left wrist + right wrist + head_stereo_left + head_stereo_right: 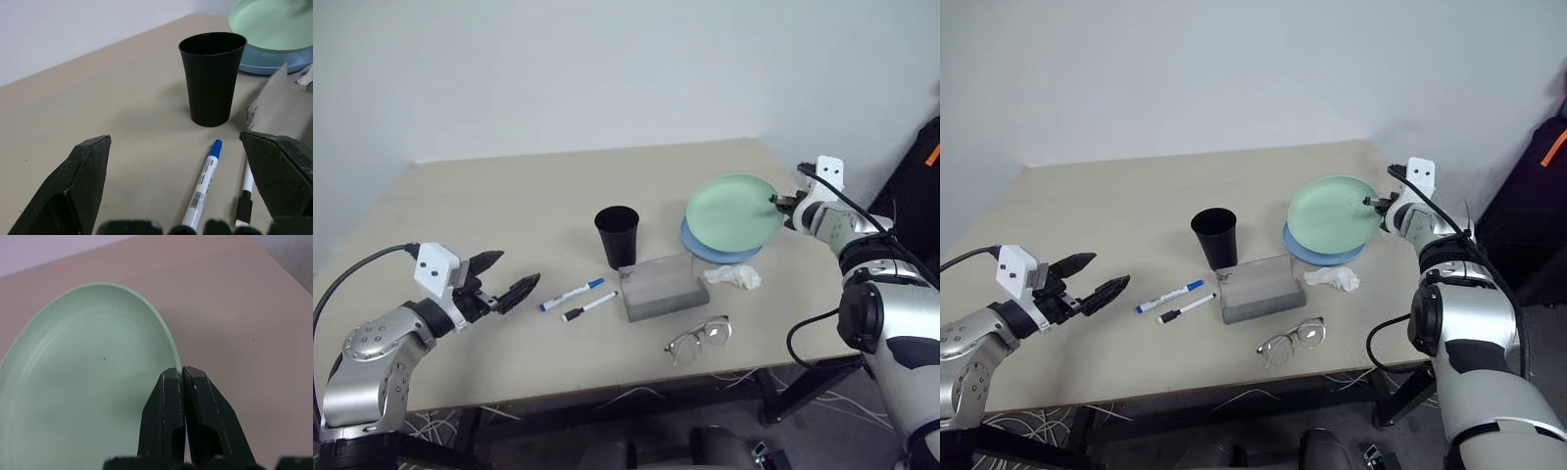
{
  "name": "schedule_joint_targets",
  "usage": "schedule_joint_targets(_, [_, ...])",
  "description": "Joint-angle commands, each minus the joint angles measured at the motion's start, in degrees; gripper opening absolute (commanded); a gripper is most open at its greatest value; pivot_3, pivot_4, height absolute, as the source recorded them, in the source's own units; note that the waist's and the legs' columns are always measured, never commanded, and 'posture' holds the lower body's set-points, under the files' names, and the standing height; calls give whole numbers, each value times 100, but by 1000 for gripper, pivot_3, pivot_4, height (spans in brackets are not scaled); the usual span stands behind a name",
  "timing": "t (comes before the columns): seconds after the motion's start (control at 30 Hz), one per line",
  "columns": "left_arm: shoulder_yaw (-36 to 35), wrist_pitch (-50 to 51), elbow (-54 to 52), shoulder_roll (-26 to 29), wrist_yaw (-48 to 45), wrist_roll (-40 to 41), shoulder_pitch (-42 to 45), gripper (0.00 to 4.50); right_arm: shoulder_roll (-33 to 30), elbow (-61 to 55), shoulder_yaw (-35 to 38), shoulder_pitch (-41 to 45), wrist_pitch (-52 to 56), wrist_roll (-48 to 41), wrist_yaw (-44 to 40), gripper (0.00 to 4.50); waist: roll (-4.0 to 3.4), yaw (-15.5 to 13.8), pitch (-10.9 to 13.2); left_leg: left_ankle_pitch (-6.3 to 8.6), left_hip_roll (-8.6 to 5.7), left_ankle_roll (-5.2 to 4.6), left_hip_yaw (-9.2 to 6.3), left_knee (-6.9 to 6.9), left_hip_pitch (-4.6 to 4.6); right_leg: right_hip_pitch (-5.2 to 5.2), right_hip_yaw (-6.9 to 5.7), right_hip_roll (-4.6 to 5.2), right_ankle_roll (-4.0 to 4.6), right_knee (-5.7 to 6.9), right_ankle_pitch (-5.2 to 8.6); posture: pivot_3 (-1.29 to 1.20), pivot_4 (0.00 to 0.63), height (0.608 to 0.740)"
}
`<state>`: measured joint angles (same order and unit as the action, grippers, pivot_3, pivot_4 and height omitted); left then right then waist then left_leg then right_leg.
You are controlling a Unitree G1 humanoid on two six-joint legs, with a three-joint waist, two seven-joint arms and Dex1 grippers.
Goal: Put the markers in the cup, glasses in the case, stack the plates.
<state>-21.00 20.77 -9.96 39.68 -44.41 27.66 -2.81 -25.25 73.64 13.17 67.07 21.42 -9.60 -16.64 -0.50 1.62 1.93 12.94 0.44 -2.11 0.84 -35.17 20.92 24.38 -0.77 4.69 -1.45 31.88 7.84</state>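
Beige counter (pixel 509 225) carries it all. The right arm reaches far forward, its right gripper (pixel 182 374) with fingers pinching the mint green plate's (pixel 729 211) rim, tilted over the light blue plate (pixel 705 250) at 2 o'clock. Grey case (pixel 661 287) sits centre, black cup (pixel 617 235) just behind it. Left gripper (pixel 504 277) hovers at 9 o'clock, fingers spread wide, aimed at the blue marker (pixel 572 294) and black marker (pixel 588 306). Glasses (pixel 697 338) at 5 o'clock.

Head pair: high, facing forward and down over the whole table (pixel 509 196), nearly identical coverage. Left wrist: low, close, facing the cup (pixel 212 78), also mid-frame in the head views. Right wrist: very close on the green plate (pixel 83 382), upper right there.
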Motion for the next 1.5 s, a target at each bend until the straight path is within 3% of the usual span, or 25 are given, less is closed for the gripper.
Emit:
schedule_joint_targets(0.03, [-176, -2, -292, 31, 78, 65, -23, 4500, 68, 15, 79, 247, -210, 58, 256, 17, 4, 9, -2, 3, 2, 2, -6, 0, -1, -2, 1, -7, 0, 0, 0, 0, 0, 727])
schedule_joint_targets(0.47, [-181, 39, -392, 11, 200, 99, -89, 4500, 379, 121, 80, 211, -319, 181, 438, 17, 6, 144, -2, 7, 22, 1, -12, -12, -8, -17, 37, -57, 0, -5, 0, 0, 0, 727])
schedule_joint_targets(0.6, [-113, 39, -376, -11, 226, 94, -29, 4500, 458, 121, 123, 190, -261, 144, 373, 987, 6, 143, -2, 7, 26, 2, -13, -11, -16, -21, 50, -70, 1, -2, 1, 0, 0, 727])
schedule_joint_targets(0.8, [-41, 44, -351, -47, 235, 73, 59, 4500, 440, 61, 161, 241, -186, 146, 163, 3002, 7, 143, -2, 7, 22, 1, -11, -9, -16, -21, 70, -76, 1, -2, 1, 0, 0, 727])
schedule_joint_targets(0.93, [-16, 44, -355, -68, 240, 67, 77, 4500, 290, -195, -368, 239, -261, 531, -667, 4359, 8, 145, -2, 7, 17, 2, -9, -9, -16, -22, 83, -77, 1, -2, 1, 0, 0, 727])
schedule_joint_targets(0.97, [-11, 43, -355, -73, 242, 65, 79, 4500, 244, -304, -593, 184, -296, 680, -995, 4477, 7, 145, -2, 7, 16, 1, -8, -9, -15, -22, 87, -78, 1, -2, 1, 0, 0, 727])
schedule_joint_targets(1.13, [15, 37, -313, -79, 226, 59, 126, 4500, -130, -1432, -1580, -475, -119, 1078, -2955, 4477, 22, 132, -11, 8, 15, 2, -11, -9, -16, -22, 97, -84, 0, 1, 1, 0, 0, 727])
schedule_joint_targets(1.33, [46, 38, -297, -94, 211, 46, 166, 4500, -589, -3089, -1999, -1293, 505, 976, -4144, 4477, 31, 132, -17, 10, 13, 6, -8, -12, -20, -20, 105, -84, 0, 16, 1, 0, 0, 727])
schedule_joint_targets(1.5, [55, 42, -314, -110, 210, 52, 158, 4500, -849, -4057, -2204, -1837, 974, 961, -4506, 4477, 33, 133, -18, 10, 15, 7, -3, -12, -26, -17, 104, -84, 0, 23, 1, 0, 0, 727])
